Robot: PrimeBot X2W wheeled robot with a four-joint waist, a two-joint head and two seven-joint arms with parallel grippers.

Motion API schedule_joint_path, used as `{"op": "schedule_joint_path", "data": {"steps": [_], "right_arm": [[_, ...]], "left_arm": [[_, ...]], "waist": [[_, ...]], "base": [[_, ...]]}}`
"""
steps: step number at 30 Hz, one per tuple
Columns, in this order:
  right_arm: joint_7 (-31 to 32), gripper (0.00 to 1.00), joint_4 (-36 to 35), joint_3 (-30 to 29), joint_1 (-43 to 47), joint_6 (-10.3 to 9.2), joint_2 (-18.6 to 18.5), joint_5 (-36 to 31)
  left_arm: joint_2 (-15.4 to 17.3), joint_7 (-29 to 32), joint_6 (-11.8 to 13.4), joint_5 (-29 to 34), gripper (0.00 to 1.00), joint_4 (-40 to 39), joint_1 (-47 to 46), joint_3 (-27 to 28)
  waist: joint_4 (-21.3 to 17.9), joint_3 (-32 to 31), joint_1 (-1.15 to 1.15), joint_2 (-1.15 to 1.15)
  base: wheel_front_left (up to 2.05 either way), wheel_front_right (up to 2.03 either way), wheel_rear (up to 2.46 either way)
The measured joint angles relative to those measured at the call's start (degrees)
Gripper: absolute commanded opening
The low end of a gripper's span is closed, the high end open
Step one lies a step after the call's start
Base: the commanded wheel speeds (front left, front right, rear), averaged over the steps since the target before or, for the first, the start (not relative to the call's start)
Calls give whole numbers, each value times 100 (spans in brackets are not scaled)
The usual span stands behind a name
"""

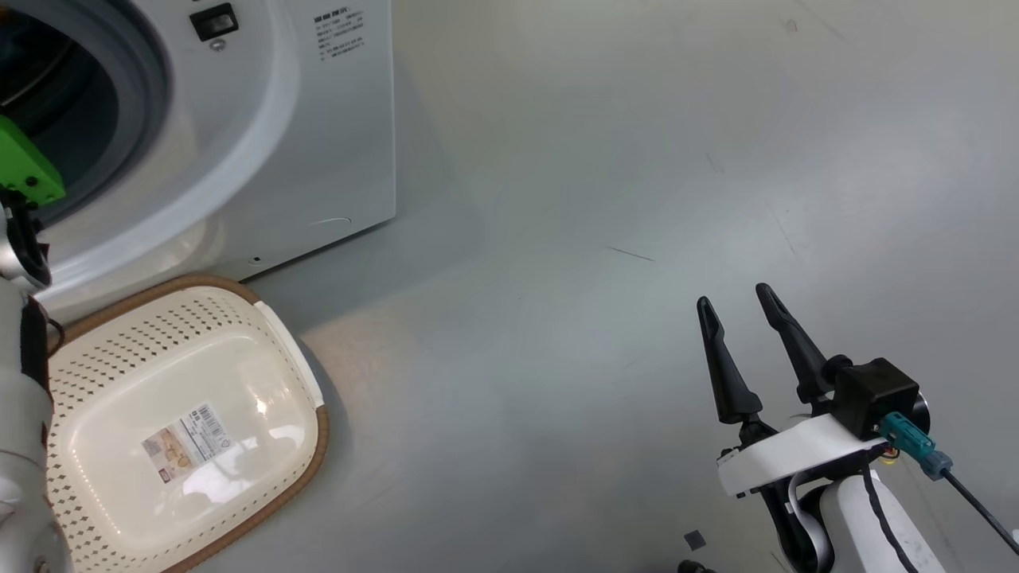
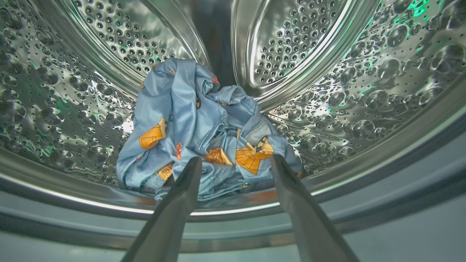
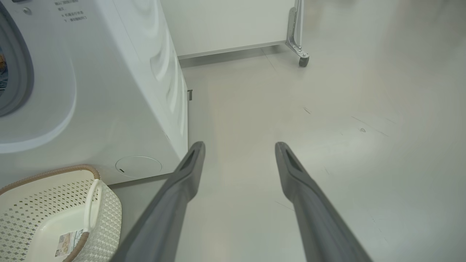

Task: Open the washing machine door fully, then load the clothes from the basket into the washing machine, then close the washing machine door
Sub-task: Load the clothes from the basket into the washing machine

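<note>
Head view: big white front-loading washing machine (image 1: pixel 318 119) at upper left, mouth open. Small cream perforated plastic basket (image 1: pixel 322 446) at lower left on grey floor (image 1: pixel 597 159); bottom bare, sticker showing, so loading likely done. Pale left forearm (image 1: pixel 20 446) at left edge, reaching toward mouth. Right hand (image 1: pixel 734 296) at lower right, fingers apart, holding nothing, parked clear.

Left wrist view: left hand (image 2: pixel 236 159) fingers spread. Blue bear-print clothes (image 2: pixel 189 120) heaped mid-frame in shiny perforated steel drum (image 2: pixel 327 98), loose, unpinched.

Right wrist view: right hand apart above floor. Machine at upper left, basket at lower left.
</note>
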Motion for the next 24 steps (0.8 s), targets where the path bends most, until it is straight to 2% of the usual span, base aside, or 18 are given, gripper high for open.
{"op": "schedule_joint_path", "data": {"steps": [4,15,22,24], "right_arm": [[0,100,70,-81,7,0,0,-13],[0,100,143,-394,159,0,-10,-127],[0,100,159,-561,311,0,-26,-196],[0,100,164,-627,456,0,-43,-204]], "left_arm": [[-205,-152,-11,-188,100,55,238,136],[-926,-304,-433,-409,100,21,1063,126],[-1285,-327,-667,-453,100,-243,1754,80],[-1362,-326,-716,-421,100,-541,2121,-36]], "waist": [[136,-233,0,0],[588,-877,0,0],[891,-1279,0,0],[1034,-1431,0,0]], "base": [[0,0,0],[0,0,0],[0,0,0],[0,0,0]]}}
